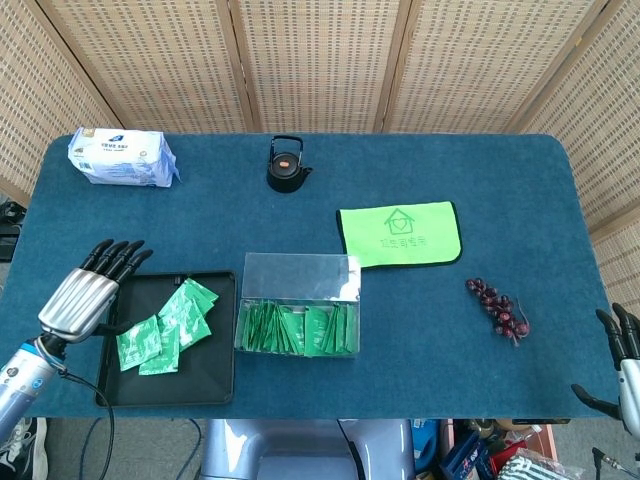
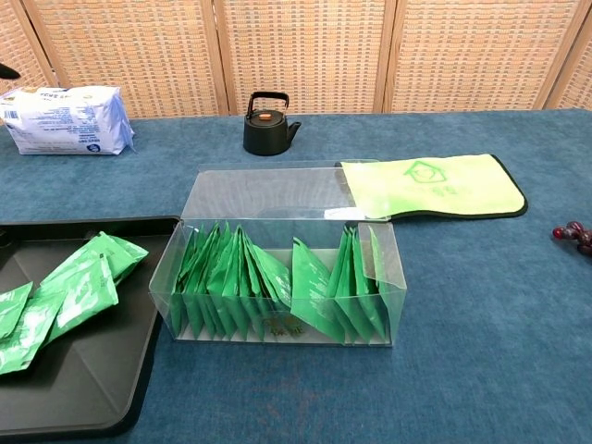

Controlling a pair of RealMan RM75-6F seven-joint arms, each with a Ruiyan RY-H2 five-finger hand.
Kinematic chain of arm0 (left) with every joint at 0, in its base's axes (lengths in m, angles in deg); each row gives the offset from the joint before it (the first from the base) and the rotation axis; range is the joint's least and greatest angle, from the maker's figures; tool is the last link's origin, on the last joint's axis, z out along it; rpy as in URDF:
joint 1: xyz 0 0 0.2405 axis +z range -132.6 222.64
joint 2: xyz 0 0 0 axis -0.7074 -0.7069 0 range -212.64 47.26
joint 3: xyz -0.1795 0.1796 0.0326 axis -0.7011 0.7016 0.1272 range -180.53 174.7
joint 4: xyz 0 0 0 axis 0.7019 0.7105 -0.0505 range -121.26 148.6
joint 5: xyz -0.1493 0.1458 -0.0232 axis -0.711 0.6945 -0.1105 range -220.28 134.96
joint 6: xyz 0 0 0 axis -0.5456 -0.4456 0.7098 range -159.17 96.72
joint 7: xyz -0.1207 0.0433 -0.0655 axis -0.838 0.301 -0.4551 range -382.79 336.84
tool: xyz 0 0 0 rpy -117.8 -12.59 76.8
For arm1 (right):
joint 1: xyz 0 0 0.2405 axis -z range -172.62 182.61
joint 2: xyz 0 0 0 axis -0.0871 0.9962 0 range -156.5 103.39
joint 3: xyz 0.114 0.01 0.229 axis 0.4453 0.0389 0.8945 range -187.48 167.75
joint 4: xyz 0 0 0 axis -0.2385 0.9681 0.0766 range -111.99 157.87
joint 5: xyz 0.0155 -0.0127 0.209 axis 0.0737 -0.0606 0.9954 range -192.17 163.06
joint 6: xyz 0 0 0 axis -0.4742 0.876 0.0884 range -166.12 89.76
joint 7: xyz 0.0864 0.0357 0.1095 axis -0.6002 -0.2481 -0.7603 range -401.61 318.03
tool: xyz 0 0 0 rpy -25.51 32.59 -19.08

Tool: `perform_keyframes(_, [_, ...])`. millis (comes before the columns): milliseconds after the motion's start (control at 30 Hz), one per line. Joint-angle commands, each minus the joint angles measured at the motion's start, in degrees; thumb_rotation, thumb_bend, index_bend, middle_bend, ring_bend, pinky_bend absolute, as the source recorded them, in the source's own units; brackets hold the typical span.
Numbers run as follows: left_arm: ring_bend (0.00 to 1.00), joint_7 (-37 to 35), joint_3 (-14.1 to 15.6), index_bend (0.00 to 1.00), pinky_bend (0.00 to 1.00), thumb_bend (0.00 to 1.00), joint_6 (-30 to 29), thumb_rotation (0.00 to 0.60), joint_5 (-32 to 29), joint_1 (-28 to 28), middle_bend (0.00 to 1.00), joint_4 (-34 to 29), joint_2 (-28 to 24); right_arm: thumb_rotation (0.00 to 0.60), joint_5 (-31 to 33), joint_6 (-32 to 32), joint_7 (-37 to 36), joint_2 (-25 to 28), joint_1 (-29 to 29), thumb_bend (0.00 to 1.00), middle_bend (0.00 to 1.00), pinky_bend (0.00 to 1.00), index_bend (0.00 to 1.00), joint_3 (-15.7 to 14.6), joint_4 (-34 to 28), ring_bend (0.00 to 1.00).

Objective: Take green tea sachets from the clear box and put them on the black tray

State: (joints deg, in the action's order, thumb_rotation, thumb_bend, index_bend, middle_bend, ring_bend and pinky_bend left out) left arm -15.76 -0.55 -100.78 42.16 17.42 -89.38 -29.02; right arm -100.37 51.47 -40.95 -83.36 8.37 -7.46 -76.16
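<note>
Both hands empty, fingers apart

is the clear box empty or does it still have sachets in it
Not empty: the clear box holds a row of green sachets standing on edge.
</note>
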Motion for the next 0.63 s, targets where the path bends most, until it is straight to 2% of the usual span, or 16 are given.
perform_keyframes(33, [0.0, -3.21, -0.48, 0.0, 0.0, 0.11, -3.16, 0.6, 0.79, 2.2, 0.0, 0.45, -0.3, 0.6, -0.18, 0.17, -0.06, 0.04, 0.06, 0.0, 0.0, 0.0, 0.0, -0.04, -0.03, 0.0])
perform_keyframes(200, [0.0, -7.86, -0.61, 0.0, 0.0, 0.11, -10.76, 0.6, 0.32, 7.97, 0.0, 3.23, 1.65, 0.6, -0.65, 0.85, -0.28, 0.12, 0.26, 0.0, 0.0, 0.0, 0.0, -0.05, -0.1, 0.0])
perform_keyframes(367, [0.0, -4.02, 0.45, 0.0, 0.0, 0.11, -18.69, 0.6, -0.99, 15.23, 0.0, 5.68, 5.9, 0.6, -1.93, 3.9, -0.41, -0.5, 0.99, 0.0, 0.0, 0.0, 0.0, 0.55, 1.1, 0.0])
perform_keyframes(633, [0.0, -2.57, 0.51, 0.0, 0.0, 0.11, -21.17, 0.6, 1.72, 17.71, 0.0, 6.17, 6.9, 0.6, -3.45, 6.35, -0.35, -1.67, 1.52, 0.0, 0.0, 0.0, 0.0, 0.84, 2.83, 0.0])
